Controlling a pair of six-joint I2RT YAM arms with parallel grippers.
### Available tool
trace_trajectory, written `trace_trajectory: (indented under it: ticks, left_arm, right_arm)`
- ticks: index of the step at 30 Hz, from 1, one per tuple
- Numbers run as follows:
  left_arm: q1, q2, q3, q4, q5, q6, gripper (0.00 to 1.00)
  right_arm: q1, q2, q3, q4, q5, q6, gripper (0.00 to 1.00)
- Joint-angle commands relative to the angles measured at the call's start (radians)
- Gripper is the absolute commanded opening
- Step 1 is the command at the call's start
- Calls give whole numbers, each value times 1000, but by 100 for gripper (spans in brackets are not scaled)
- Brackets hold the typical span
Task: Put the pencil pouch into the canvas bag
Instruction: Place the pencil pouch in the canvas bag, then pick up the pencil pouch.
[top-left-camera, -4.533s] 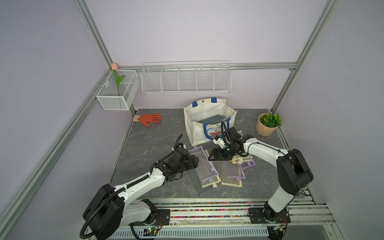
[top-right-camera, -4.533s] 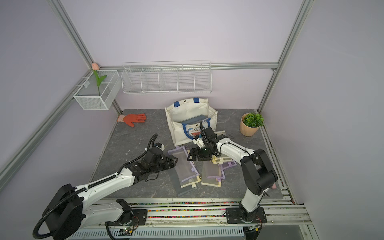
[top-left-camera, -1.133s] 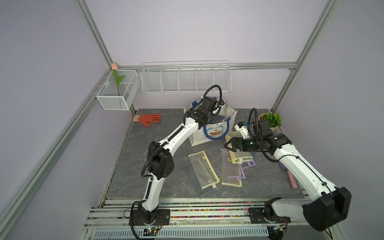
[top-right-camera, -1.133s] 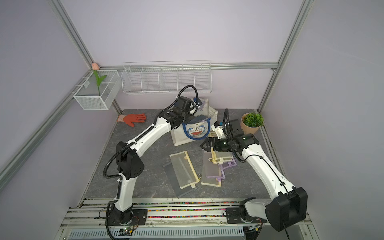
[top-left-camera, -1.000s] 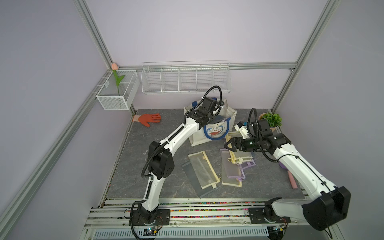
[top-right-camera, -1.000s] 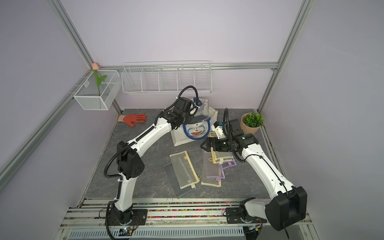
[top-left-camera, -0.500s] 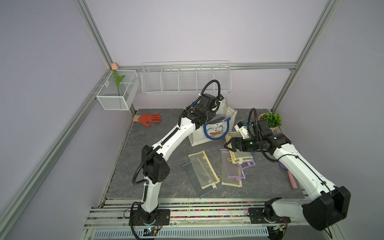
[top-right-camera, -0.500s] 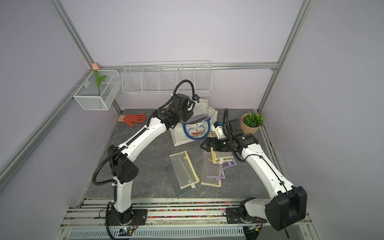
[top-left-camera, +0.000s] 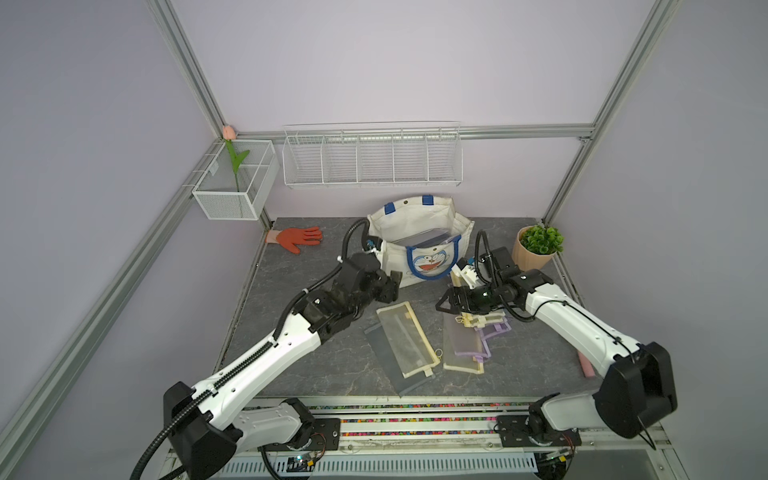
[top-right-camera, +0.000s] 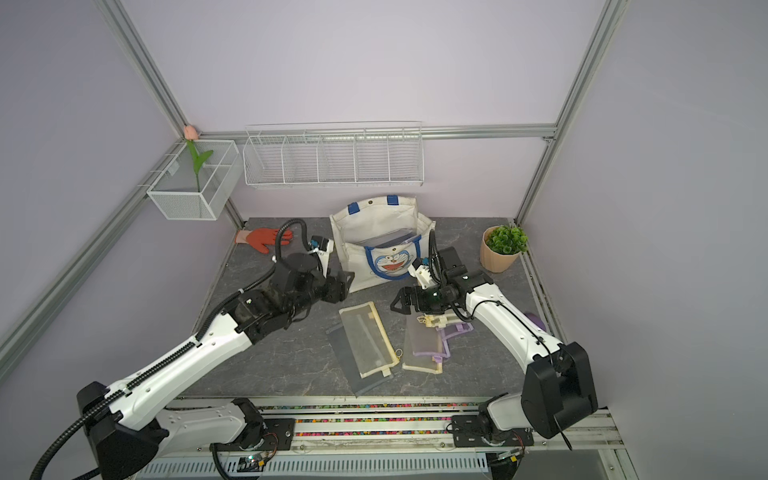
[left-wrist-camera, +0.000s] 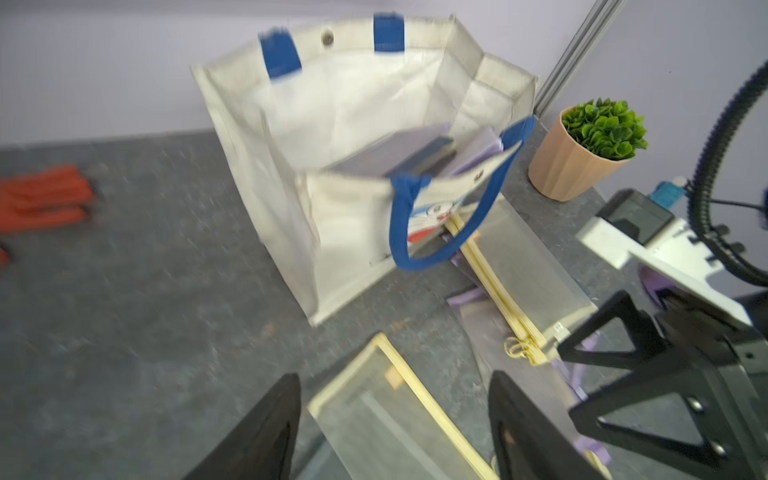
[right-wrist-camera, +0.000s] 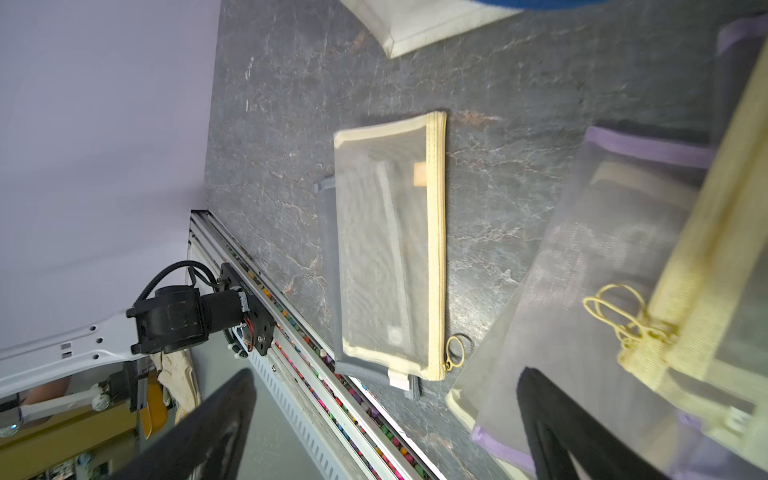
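dark marbled table (top-left-camera: 299, 357), lilac walls (top-left-camera: 395, 62). canvas bag (top-left-camera: 419, 249) upright by the back edge. yellow mesh pencil pouch (top-left-camera: 407, 338) flat mid-table. left gripper (top-left-camera: 388, 286) and right gripper (top-left-camera: 445, 301): fingers apart, empty.

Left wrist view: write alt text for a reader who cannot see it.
An open canvas bag with blue handles stands on the dark tabletop, pouches leaning inside it, seen past the open, empty left gripper. A yellow-edged mesh pouch lies flat just ahead of it; more pouches and a potted plant sit beside the bag.
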Motion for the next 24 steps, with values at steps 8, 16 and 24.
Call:
trace_trajectory:
  ticks: [8, 16, 24]
  left_arm:
    - [-5, -6, -389, 335, 173, -558, 73]
    - [-5, 154, -476, 527, 213, -739, 67]
    - [-11, 210, -554, 610, 190, -848, 56]
  right_arm:
    - [104, 239, 5, 160, -37, -14, 96]
    - [128, 405, 22, 226, -55, -8, 86]
    - [140, 454, -2, 245, -59, -6, 76]
